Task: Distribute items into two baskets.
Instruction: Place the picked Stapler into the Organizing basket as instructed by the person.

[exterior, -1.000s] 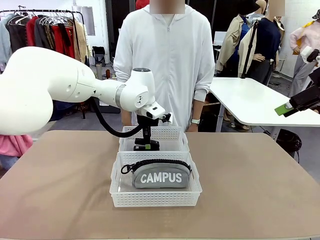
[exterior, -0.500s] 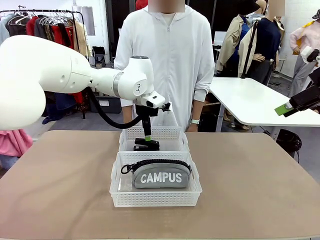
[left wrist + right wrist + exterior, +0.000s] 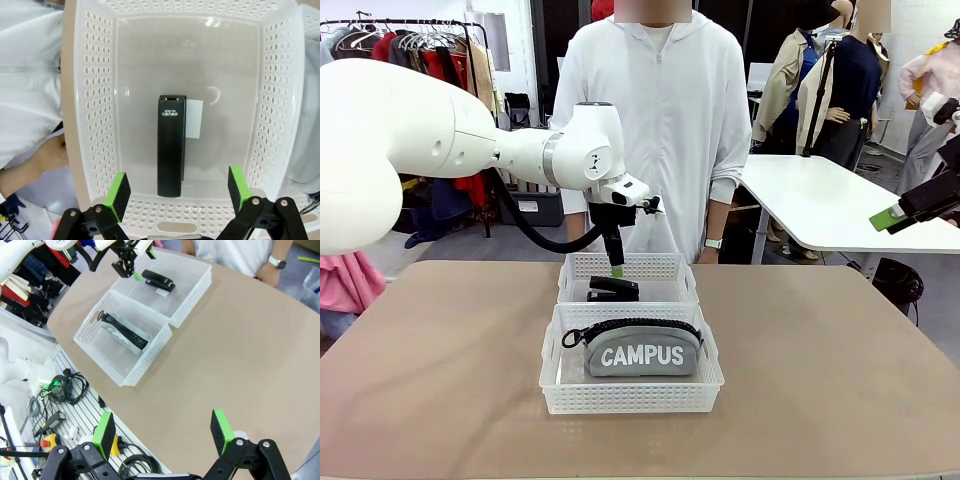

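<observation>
A black stapler (image 3: pixel 613 290) lies flat in the far white basket (image 3: pixel 672 267). My left gripper (image 3: pixel 617 268) hangs just above it, open, fingers pointing down. In the left wrist view the stapler (image 3: pixel 171 145) rests on the clear bottom, well below the open left gripper (image 3: pixel 177 186) and apart from its green pads (image 3: pixel 118 189). The grey CAMPUS pouch (image 3: pixel 642 352) sits in the near basket (image 3: pixel 630 396). My right gripper (image 3: pixel 162 432) is open and empty, high over the table's right side, looking down on both baskets (image 3: pixel 122 367) and the pouch (image 3: pixel 123 333).
A person in a white hooded top (image 3: pixel 655 120) stands just behind the far basket, arms down. The two baskets touch end to end at the middle of the brown table (image 3: pixel 820 380). A small white label (image 3: pixel 194 119) lies under the stapler. Cables and tools lie beside the table (image 3: pixel 65 387).
My left gripper has opened off the stapler and risen out of the far basket. The stapler stays lying in the basket. The right arm has not moved.
</observation>
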### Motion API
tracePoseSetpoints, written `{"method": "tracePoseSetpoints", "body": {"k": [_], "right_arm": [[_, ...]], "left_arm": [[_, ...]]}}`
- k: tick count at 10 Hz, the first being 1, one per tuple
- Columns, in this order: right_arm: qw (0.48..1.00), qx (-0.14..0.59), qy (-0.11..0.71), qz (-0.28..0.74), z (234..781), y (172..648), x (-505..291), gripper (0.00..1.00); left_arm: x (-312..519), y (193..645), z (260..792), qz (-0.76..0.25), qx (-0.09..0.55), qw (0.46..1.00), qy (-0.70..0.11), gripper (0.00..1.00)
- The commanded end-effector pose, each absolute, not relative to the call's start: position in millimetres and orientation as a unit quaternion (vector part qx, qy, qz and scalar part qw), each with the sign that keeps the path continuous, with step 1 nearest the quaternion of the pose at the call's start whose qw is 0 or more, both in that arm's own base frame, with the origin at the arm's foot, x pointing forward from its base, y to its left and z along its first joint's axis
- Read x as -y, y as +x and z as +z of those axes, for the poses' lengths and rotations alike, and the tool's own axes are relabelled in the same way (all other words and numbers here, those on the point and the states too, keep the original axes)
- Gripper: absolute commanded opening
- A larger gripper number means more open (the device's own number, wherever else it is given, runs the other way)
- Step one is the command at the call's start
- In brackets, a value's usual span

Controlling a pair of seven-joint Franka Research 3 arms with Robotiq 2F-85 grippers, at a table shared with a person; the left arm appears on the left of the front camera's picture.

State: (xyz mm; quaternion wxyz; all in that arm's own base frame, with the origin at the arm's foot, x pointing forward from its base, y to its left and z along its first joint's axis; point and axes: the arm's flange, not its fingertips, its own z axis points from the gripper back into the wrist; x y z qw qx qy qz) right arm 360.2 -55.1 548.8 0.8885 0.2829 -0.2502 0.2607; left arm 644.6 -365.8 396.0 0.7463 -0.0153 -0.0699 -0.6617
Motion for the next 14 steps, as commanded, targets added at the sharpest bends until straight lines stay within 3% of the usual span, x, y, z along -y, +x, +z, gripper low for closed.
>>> {"method": "tracePoseSetpoints", "body": {"k": [1, 14], "right_arm": [[0.883, 0.259, 0.289, 0.263, 548.1, 359.6, 53.8, 1.0], [0.883, 0.259, 0.289, 0.263, 548.1, 359.6, 53.8, 1.0]], "left_arm": [[366.0, 644.9, 397.5, -0.664, 0.071, 0.744, -0.008, 1.0], [367.2, 644.0, 395.2, -0.663, 0.069, 0.745, -0.015, 1.0]]}}
